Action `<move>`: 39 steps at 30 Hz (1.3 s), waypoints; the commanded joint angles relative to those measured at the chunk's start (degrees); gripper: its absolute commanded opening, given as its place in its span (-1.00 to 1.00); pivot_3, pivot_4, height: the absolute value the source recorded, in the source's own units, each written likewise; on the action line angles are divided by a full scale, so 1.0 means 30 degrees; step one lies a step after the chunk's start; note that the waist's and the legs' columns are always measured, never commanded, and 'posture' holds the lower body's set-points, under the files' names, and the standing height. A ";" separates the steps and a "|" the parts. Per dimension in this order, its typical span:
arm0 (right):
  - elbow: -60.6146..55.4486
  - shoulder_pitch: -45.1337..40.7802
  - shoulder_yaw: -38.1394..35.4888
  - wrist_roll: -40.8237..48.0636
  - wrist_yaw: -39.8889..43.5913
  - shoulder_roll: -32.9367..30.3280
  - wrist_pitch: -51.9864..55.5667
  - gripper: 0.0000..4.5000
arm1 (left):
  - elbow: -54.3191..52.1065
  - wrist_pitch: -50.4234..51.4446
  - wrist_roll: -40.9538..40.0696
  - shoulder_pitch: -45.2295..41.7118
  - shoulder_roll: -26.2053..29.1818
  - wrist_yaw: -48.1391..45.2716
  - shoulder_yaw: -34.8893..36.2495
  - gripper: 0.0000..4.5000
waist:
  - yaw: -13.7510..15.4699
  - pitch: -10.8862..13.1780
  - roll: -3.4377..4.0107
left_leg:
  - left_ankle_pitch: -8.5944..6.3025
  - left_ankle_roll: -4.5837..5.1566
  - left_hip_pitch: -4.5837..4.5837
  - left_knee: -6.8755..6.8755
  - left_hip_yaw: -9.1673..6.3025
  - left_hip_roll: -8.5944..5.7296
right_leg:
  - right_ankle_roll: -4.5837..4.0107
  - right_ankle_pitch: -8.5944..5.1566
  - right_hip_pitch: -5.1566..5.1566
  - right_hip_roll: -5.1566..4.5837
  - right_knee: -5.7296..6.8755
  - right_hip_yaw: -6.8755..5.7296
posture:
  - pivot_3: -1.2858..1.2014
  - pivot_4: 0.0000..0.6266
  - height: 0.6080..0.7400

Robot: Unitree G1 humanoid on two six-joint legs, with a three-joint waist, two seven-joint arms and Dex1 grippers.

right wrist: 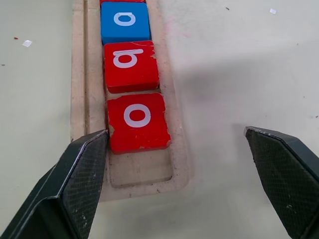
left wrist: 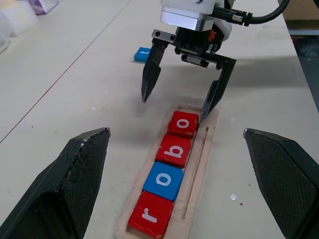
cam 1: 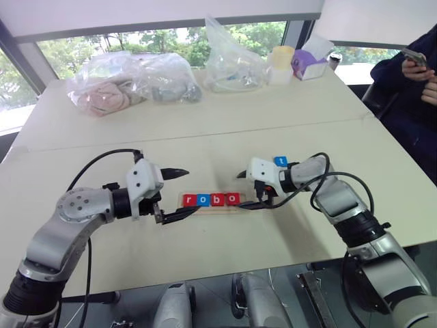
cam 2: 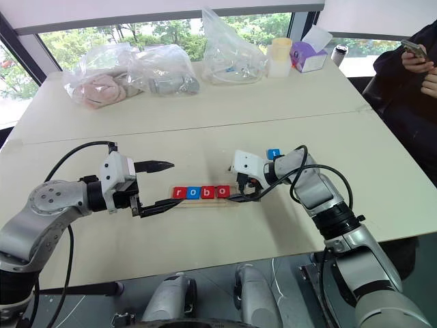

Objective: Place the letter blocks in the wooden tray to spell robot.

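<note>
From the left eye view, the wooden tray (cam 1: 210, 202) lies on the table (cam 1: 225, 123) between the two grippers, holding four letter blocks (cam 1: 211, 199) that read r, o, b, o. The blue t block (cam 1: 280, 161) sits on the table just beyond the right gripper (cam 1: 247, 189), whose fingers stand wide and empty at the tray's right end. The left gripper (cam 1: 173, 195) is spread wide at the tray's left end, holding nothing.

In the left wrist view, one of the right gripper's fingertips (left wrist: 205, 113) touches the tray rim beside the last o.

The right wrist view shows the tray's end slot (right wrist: 140, 167) bare.
</note>
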 commanded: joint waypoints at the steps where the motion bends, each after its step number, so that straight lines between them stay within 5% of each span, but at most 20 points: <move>1: -0.0712 -0.0666 -0.0603 0.0535 0.0059 0.0052 0.0281 0.98 | -0.0435 -0.0060 -0.0113 -0.0278 -0.0066 0.0093 0.0217 1.00 | 0.0009 0.0000 0.0000 | 0.0000 0.0000 0.0000 0.0000 0.0000 0.0000 | 0.0000 0.0000 -0.0001 0.0000 0.0000 0.0000 | 0.03 -0.52 1.00; 12: -0.0632 -0.0536 -0.1225 0.0409 -0.0256 -0.1253 0.0103 0.98 | 0.0083 -0.0214 -0.0007 -0.0348 0.0132 -0.0174 0.0424 1.00 | 0.0016 0.0001 -0.0001 | 0.0000 0.0000 -0.0002 -0.0001 0.0001 0.0000 | -0.0003 -0.0004 -0.0002 -0.0003 -0.0003 -0.0001 | 0.03 -0.52 1.00; 39: 0.0684 -0.0984 -0.0243 -0.0732 -0.1270 0.1161 -0.1348 0.98 | 0.0011 -0.0171 -0.0271 0.0336 0.1087 -0.0910 0.1444 1.00 | 0.0008 0.0003 -0.0003 | 0.0000 0.0000 -0.0072 -0.0011 0.0032 0.0001 | 0.0052 0.0035 -0.0105 0.0001 0.0006 0.0029 | 0.03 -0.52 1.00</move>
